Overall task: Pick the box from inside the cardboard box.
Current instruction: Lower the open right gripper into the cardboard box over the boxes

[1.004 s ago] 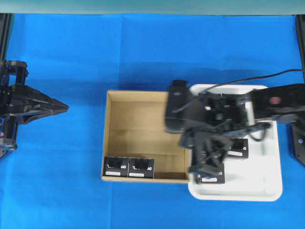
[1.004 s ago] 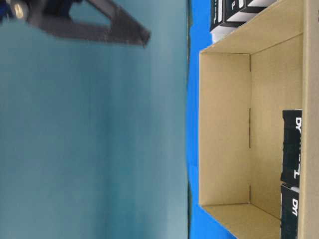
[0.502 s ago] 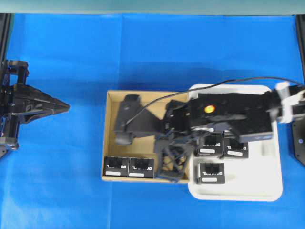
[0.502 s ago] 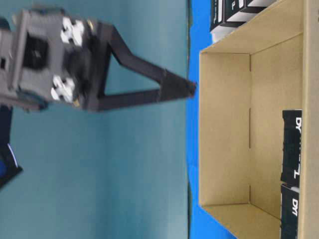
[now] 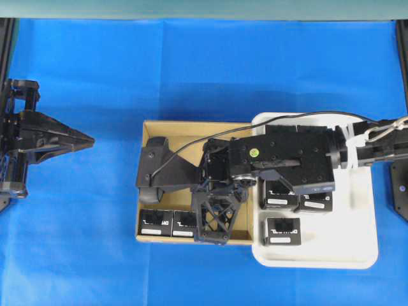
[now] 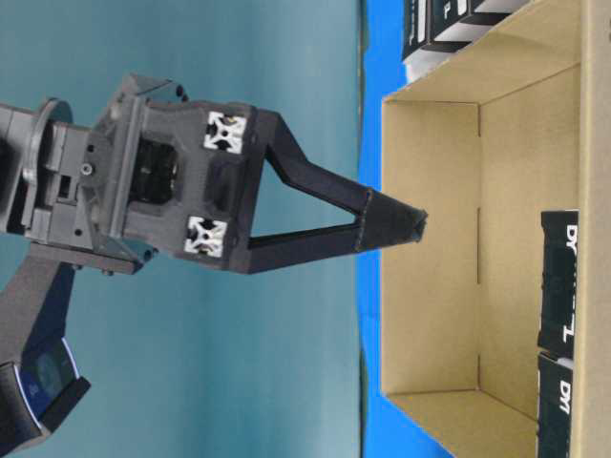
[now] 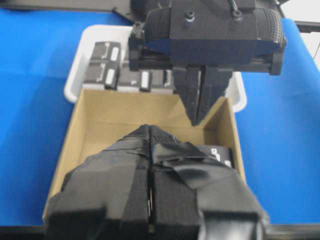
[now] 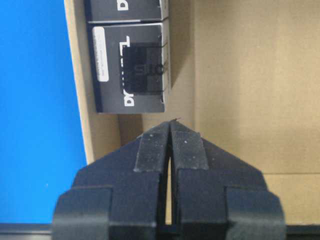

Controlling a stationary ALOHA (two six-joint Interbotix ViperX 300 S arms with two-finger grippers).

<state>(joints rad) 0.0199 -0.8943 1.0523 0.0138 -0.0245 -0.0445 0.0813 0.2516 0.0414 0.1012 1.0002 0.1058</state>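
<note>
A: Item one, the cardboard box (image 5: 191, 131): plain brown corrugated board, shallow, square, on the blue surface (image 5: 127, 70).

B: Contents?

A: Two black cartons along one wall. The box (image 8: 131, 67) nearer the right gripper (image 8: 170, 132) carries white lettering, too partial to read, and a white label strip.

B: Fingers?

A: Right pair nearly closed, a thin slit between them, grasping nothing. Left gripper (image 7: 150, 137), tape-wrapped, clenched empty.

B: Other stock?

A: White plastic tray (image 5: 363, 248), more black cartons.

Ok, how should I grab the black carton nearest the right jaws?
Probably from above, jaws across its long sides. The carton lies flat, one long side by the cardboard box wall, one end at its neighbour, so sideways is blocked.
</note>
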